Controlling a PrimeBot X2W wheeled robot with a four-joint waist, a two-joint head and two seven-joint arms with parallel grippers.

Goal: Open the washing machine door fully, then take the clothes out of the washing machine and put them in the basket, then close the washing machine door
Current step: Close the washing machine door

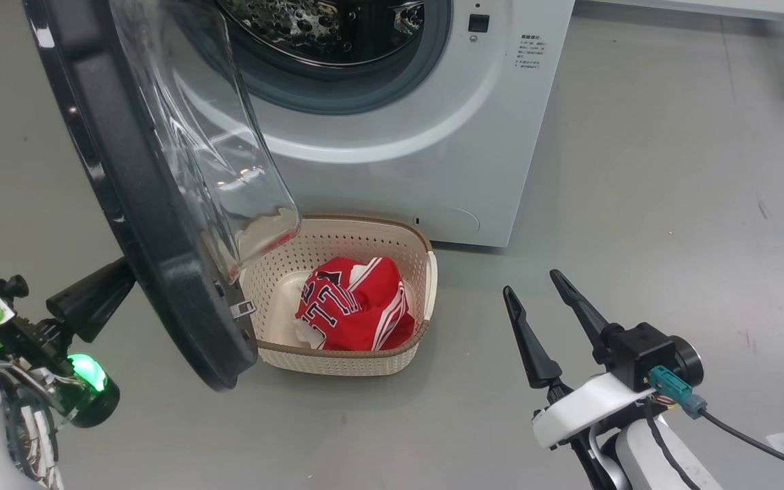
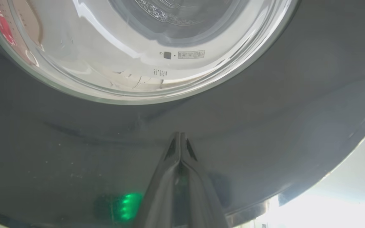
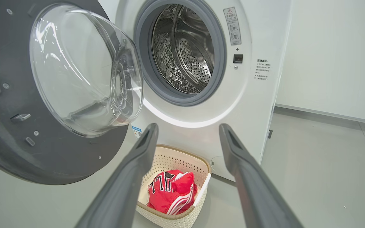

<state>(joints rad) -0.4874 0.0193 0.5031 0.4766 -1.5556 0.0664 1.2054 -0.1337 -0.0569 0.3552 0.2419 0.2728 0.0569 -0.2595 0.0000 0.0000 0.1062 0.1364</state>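
Seen from the head, the washing machine door [image 1: 154,272] hides the jaw ends of the left gripper [image 1: 103,292] and part of the basket [image 1: 365,364]; its top is cut off. Print on the washing machine [image 1: 433,136] seems unreadably small.

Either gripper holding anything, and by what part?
Nothing is held. Left gripper is shut, tips against the door rim; right gripper is open, empty.

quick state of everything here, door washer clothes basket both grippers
washing machine door, open, swung outward
washing machine, mouth uncovered, visible drum empty
clothes, bunched inside the basket
basket, upright on the floor
left gripper, shut, tips at the door's outer face
right gripper, open, empty
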